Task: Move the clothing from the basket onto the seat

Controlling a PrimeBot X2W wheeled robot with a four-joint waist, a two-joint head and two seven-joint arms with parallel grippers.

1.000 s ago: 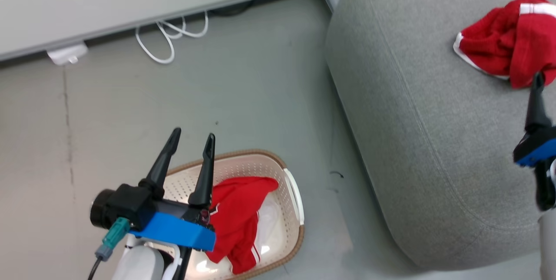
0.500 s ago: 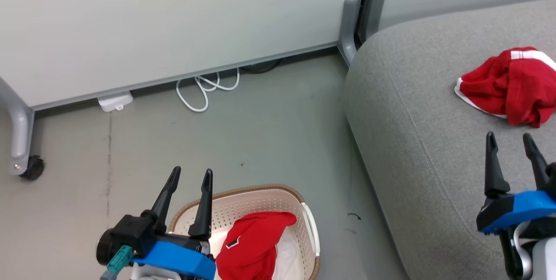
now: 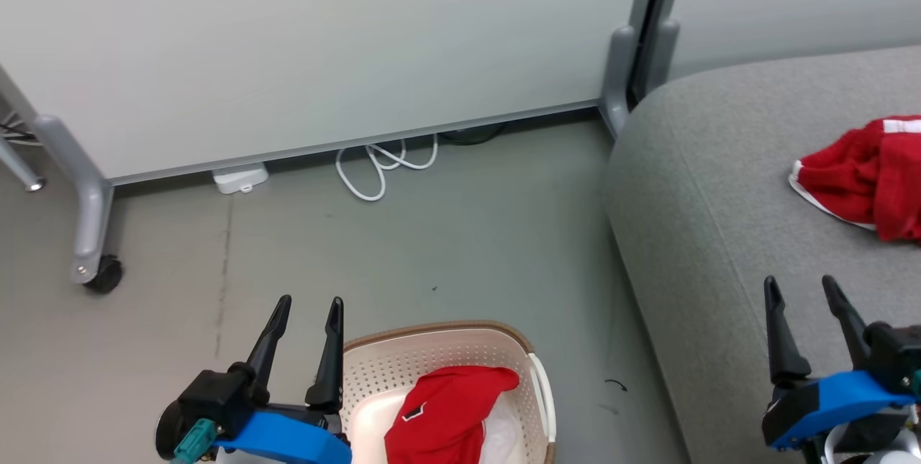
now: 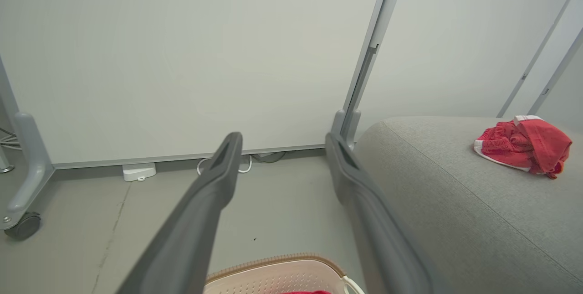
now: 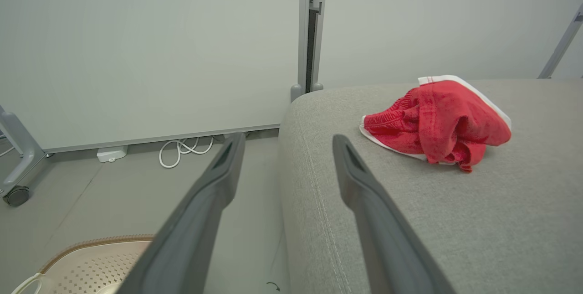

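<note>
Loosely, red garment [image 3: 447, 412] lies in basket [image 3: 383, 376].

Bright, even, diffuse light, soft shadows, sharp focus; wrist views bow at their edges.

Head view looks down on basket [image 3: 432, 326] and seat [image 3: 691, 162]. Both wrist views face the partition [image 4: 182, 57] from low, sharing the seat's red garment [image 5: 437, 121].

The seat [image 3: 719, 219] is plain grey weave; at its three o'clock lies a red garment [image 3: 860, 176] edged in white. The basket [image 3: 403, 370] is cream (dotted with small holes), brown-rimmed, around a second red garment [image 3: 446, 414]. The left gripper [image 3: 310, 300] and right gripper [image 3: 799, 280] have black fingers, blue mounts.
</note>
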